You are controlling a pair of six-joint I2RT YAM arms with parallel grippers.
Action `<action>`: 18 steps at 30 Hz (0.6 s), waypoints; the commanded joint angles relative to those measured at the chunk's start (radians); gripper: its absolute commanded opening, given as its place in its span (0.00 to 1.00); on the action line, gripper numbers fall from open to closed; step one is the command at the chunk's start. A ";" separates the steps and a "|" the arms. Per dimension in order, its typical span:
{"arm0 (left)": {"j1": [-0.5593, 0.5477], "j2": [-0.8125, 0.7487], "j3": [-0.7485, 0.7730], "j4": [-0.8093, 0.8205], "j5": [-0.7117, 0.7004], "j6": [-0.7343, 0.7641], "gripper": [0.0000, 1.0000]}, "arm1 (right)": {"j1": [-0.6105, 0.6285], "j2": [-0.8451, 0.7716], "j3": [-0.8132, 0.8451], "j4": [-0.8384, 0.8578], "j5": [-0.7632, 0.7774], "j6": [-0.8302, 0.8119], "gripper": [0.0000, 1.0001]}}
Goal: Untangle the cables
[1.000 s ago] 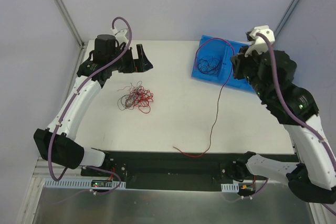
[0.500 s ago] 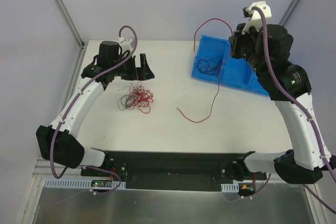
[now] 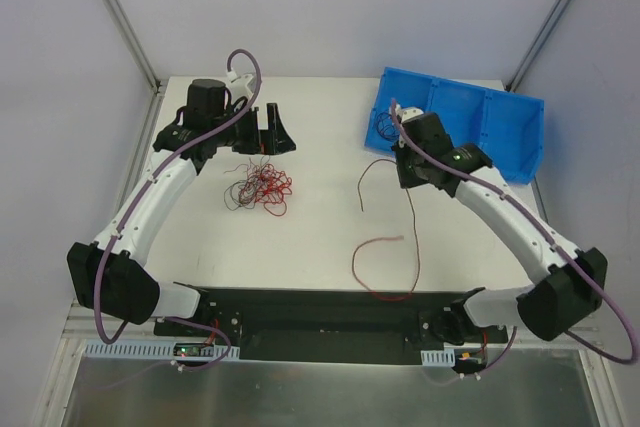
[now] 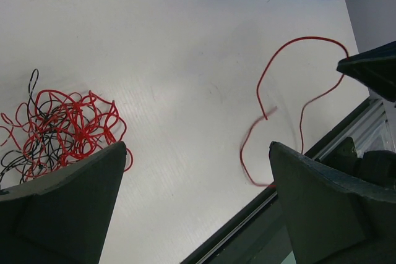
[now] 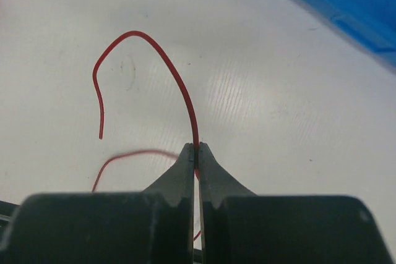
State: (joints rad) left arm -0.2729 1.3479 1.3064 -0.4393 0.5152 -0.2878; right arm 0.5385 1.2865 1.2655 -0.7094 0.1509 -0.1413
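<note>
- Top view: a loose tangle of red and black cables [image 3: 258, 187] lies on the white table [image 3: 320, 217], left of the middle.
- Left gripper [image 3: 263, 135] hangs just beyond the tangle, on its far side. Its jaws are wide apart with nothing between them.
- From the left wrist camera, the tangle sits at the lower left, partly hidden behind one finger [image 4: 62, 214]. I cannot tell whether that finger touches it.
- Right gripper [image 3: 407, 179] is well above the table, right of the middle and just in front of the blue bin [image 3: 500, 132].
- Its jaws are pinched together on a single red wire [image 5: 170, 69]. The right wrist camera shows the tips meeting on the strand with no gap.
- Past the pinch, the wire arches up and over to the left and ends in a free tip.
- From above, that short end hooks away to the left of the gripper. The long end runs down toward the near edge of the table, loops back to the left and finishes near the middle.
- The long end is blurred in both wrist views, so I cannot make out how it lies there.
- The red wire is well apart from the tangle, with bare table between them.
- The bin stands at the far right corner of the table, set at an angle. A small bunch of thin black wires [image 3: 385, 125] lies in its left end.
- The bin's blue edge also shows along the top of the left wrist view and in the upper right corner of the right wrist view.
</note>
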 commanded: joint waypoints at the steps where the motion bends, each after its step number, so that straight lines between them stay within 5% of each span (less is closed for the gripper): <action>1: 0.006 -0.016 -0.015 0.036 0.016 -0.002 0.99 | -0.005 0.123 -0.029 0.071 0.024 0.080 0.00; 9: 0.006 -0.009 -0.018 0.037 0.029 -0.008 0.99 | -0.028 0.263 0.023 0.076 0.075 0.106 0.00; 18: 0.006 -0.012 -0.021 0.040 0.025 -0.008 0.99 | -0.139 0.247 0.377 0.014 0.110 0.051 0.00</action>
State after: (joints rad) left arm -0.2729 1.3479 1.2930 -0.4297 0.5167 -0.2943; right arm 0.4419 1.5780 1.4784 -0.6830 0.2115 -0.0666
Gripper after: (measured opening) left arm 0.990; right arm 0.012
